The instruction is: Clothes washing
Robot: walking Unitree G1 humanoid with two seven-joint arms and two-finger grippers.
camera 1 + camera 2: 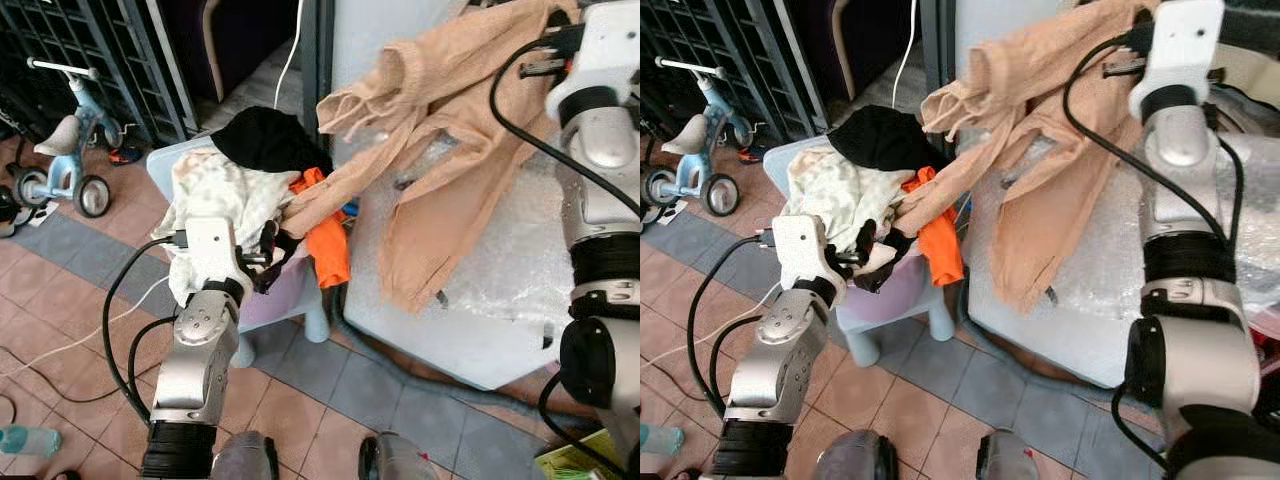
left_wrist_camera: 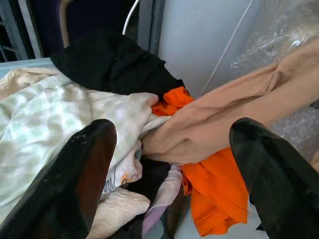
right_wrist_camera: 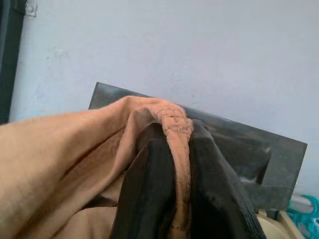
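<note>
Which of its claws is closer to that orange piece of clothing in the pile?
Left. The left gripper hovers open just before the orange garment on the pile; the right gripper is raised high, clamping the tan garment.

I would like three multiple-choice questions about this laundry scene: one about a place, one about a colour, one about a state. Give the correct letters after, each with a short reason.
1. Where does the pile of clothes lie?
A. On a pale plastic stool
B. On the tiled floor
C. Inside a drawer

2. What colour is the garment that the right tool holds up?
A. Black
B. Tan
C. Orange

3. In what state is the left tool?
A. Shut on the black garment
B. Shut on nothing
C. Open, at the pile

Answers:
1. A, the pile of clothes sits on the stool, above the floor.
2. B, the right tool pinches a fold of the tan garment; the orange garment hangs from the pile.
3. C, the left tool has its two fingers spread wide apart before the clothes, gripping nothing.
</note>
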